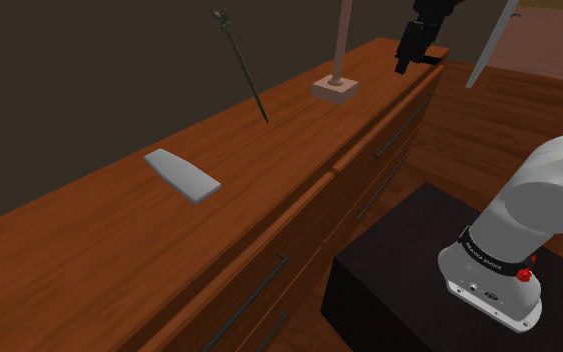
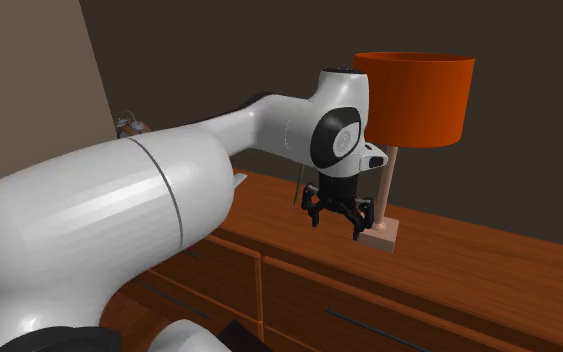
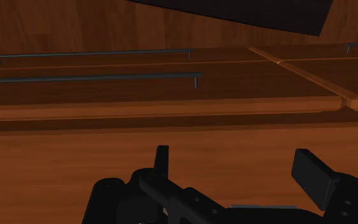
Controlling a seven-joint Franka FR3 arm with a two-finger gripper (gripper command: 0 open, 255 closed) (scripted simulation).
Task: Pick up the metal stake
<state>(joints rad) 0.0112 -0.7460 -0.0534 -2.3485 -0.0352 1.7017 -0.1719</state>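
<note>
The metal stake (image 1: 243, 70) is a thin dark rod with a small head on top. It stands tilted against the dark wall, its tip on the wooden dresser top (image 1: 99, 240). My black gripper (image 1: 417, 64) hangs above the dresser's front edge, well off to the shoulder view's right of the stake, past the lamp base (image 1: 334, 88). In the second exterior view the gripper (image 2: 336, 225) hovers just beside the lamp base (image 2: 381, 236). In the wrist view the fingers (image 3: 314, 175) stand apart with nothing between them, over the dresser's edge.
A flat grey slab (image 1: 181, 174) lies on the dresser top, at the shoulder view's left of the stake. A lamp with an orange shade (image 2: 414, 95) rises from the square base. Drawer handles (image 3: 95, 78) run along the dresser front. The dark stand (image 1: 409, 270) sits before the dresser.
</note>
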